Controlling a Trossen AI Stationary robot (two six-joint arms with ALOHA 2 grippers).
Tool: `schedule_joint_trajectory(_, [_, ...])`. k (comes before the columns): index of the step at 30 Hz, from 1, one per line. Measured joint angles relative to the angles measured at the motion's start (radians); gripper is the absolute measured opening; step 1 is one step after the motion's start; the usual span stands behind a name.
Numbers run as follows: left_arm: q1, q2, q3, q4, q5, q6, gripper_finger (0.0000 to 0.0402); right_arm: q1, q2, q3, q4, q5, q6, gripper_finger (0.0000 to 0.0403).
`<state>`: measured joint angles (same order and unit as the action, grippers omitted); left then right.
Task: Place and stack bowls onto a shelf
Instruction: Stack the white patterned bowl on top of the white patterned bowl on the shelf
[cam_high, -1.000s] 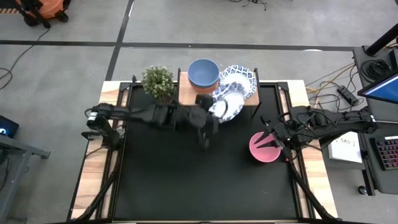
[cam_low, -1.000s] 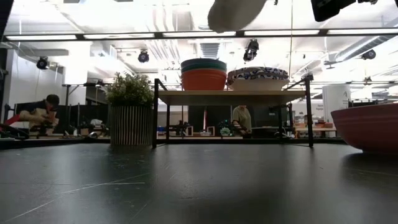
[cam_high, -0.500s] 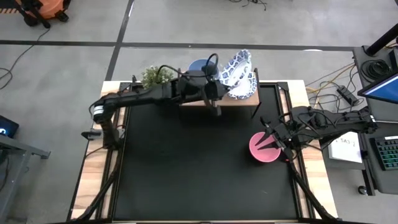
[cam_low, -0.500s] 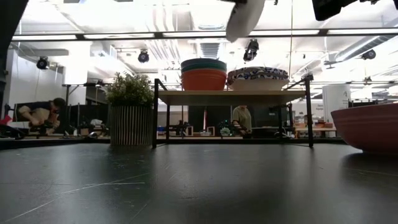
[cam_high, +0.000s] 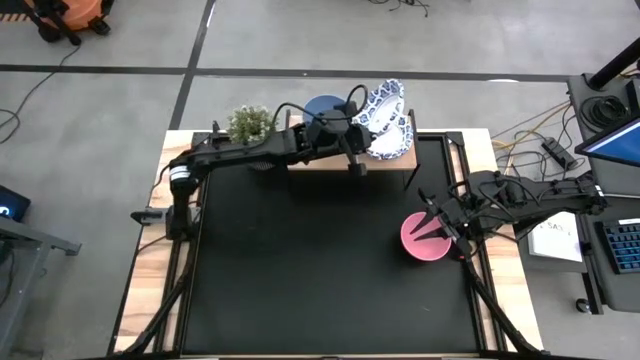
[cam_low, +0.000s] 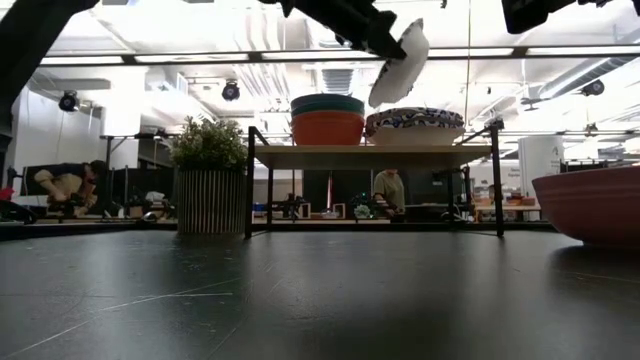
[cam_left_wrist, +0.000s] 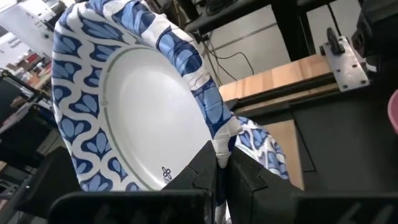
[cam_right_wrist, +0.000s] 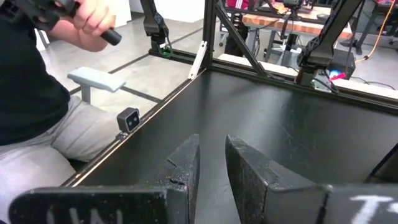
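Nearest the low camera, the pink bowl (cam_high: 425, 237) sits on the black mat (cam_high: 300, 280) directly under the right gripper (cam_high: 437, 226). Its fingers (cam_right_wrist: 245, 171) stand a little apart, a narrow gap showing between them, and they grasp nothing. This arm and this bowl match the earlier frames.

Farther back, the left gripper (cam_high: 352, 143) is clamped on the scalloped rim of a blue-patterned white bowl (cam_left_wrist: 134, 118). The rim is pinched between the two fingers (cam_left_wrist: 245, 180), and the bowl stands on edge, rising beyond the fingertips. A second ago this bowl hung higher and nearer the mat's middle. Half a second ago it had reached the shelf. Now it is tilted just over the stack of patterned bowls (cam_low: 415, 125) on the shelf (cam_low: 370, 156), and the arm has stretched a little farther along the shelf's front.

Beside that stack, away from the fingertips, the stack of plain bowls (cam_low: 327, 119) with the grey-blue one on top is unchanged. At the shelf's far end stands the potted plant (cam_low: 208, 185), also unmoved.
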<state>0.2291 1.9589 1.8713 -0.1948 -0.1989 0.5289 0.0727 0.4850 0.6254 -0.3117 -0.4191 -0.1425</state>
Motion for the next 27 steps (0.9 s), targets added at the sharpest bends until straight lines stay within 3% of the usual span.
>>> schedule_joint_trajectory(8, [0.012,0.032,0.000,0.038,0.000,-0.013,0.0007,0.000,0.000,0.000,-0.004,0.000,0.005,0.0068])
schedule_joint_trajectory(27, [0.035,0.032,0.000,0.046,0.000,-0.102,0.0140,0.000,0.000,0.000,-0.005,0.000,0.011,0.0068])
